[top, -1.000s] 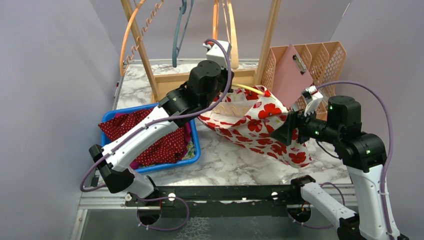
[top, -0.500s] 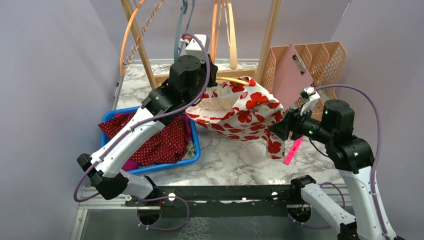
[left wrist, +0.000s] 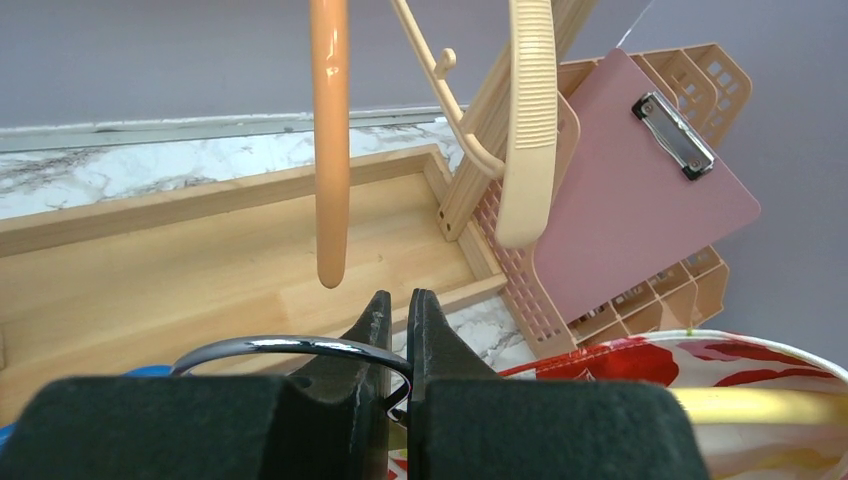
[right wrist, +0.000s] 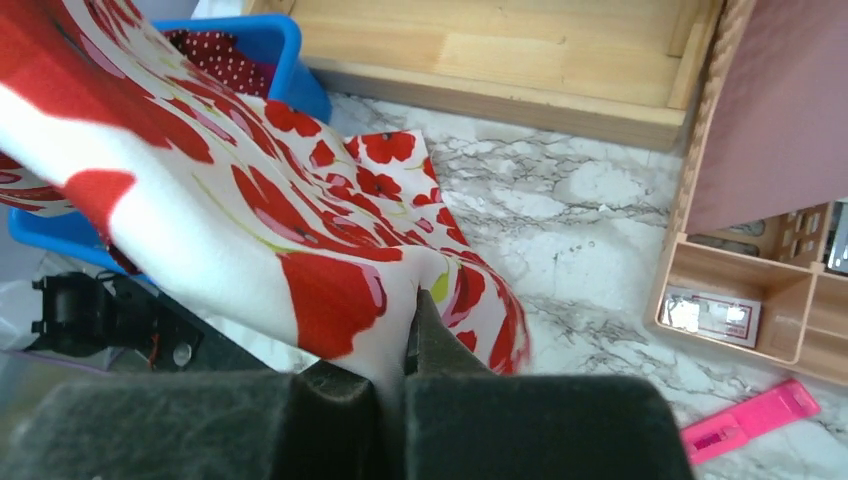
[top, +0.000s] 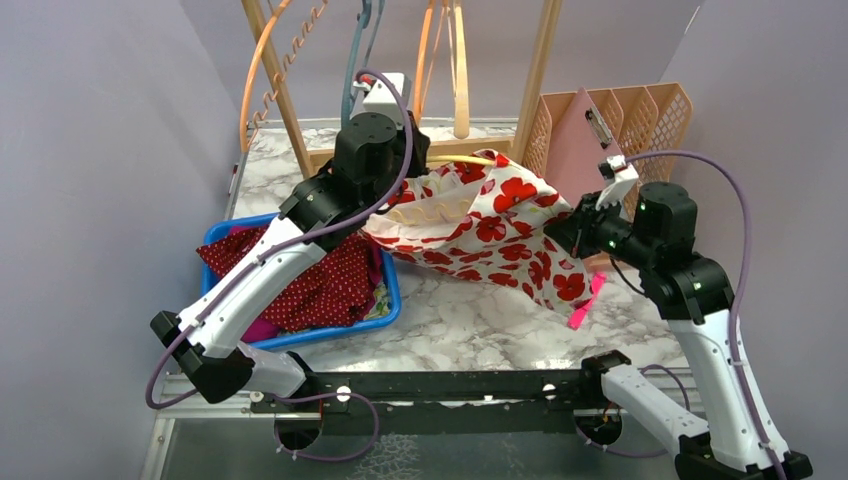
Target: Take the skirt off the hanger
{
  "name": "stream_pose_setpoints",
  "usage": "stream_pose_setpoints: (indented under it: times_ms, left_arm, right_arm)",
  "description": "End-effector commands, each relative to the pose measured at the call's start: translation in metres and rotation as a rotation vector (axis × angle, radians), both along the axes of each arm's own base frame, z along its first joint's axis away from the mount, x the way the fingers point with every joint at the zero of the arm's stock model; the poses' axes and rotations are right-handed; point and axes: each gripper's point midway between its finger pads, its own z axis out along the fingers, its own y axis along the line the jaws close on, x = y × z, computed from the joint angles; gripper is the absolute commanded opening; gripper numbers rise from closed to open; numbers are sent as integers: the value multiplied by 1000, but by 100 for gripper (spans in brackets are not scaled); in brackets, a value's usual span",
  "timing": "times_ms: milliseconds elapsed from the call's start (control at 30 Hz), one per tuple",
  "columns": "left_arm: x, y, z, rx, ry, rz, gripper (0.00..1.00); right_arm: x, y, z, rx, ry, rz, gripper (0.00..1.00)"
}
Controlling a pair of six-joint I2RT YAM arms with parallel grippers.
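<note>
Red-poppy white skirt hangs stretched above the marble worktop, on its yellow hanger. Left claw pinches the hanger's metal hook; right claw clamps the skirt's cloth.

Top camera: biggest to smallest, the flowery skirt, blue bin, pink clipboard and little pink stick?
1. flowery skirt
2. blue bin, close to the skirt and partly hidden, so unsure
3. pink clipboard
4. little pink stick

high overview, close wrist views, skirt shared
</note>
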Motion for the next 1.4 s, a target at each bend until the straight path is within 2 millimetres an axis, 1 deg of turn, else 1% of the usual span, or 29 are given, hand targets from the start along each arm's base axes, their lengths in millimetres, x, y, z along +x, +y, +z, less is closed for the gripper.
stream_pose_setpoints:
  times_ms: [0,133,233,367,500,600,667,733,833,900,933,1033,1067,1133,1233,1367]
  left_arm:
    - [3,18,44,-153,-86,106,0]
    - [9,45,38,-200,-85,237,0]
    - [11,63,37,-267,-87,283,0]
    - [11,85,35,-347,-77,338,0]
    - [7,101,35,-450,-72,365,0]
    - [2,113,33,-510,-70,400,0]
    - [-2,125,36,-534,-78,434,0]
    - [-4,135,25,-538,-60,479,0]
    - [-7,149,22,-528,-59,525,0]
    - [-10,158,21,-526,-62,559,0]
    - [-11,161,19,-530,-60,570,0]
    - [-11,161,17,-557,-51,564,0]
    - [-10,161,16,-564,-48,567,0]
    - [-11,165,15,-570,-46,588,0]
    - [-13,173,16,-581,-53,623,0]
    - [-16,182,7,-599,-42,671,0]
  right_arm:
    - [-3,-28,13,-15,-34,-174,1]
    - [-9,-58,7,-16,31,-385,1]
    - [-18,-79,0,-11,78,-527,1]
    - [-34,-101,-11,-7,143,-677,1]
    - [-48,-114,-13,51,151,-787,1]
    - [-57,-118,-12,107,154,-839,1]
    - [-61,-119,-7,141,130,-852,1]
    - [-64,-124,0,145,100,-864,1]
    - [-65,-129,17,155,19,-856,1]
    - [-67,-130,22,161,9,-854,1]
    - [-67,-133,23,151,4,-865,1]
    - [-63,-123,25,117,-1,-793,1]
    - [-63,-124,23,114,6,-802,1]
    - [-67,-133,23,123,-4,-847,1]
    - [-76,-141,28,123,-26,-865,1]
    - [-86,-149,28,124,-28,-894,1]
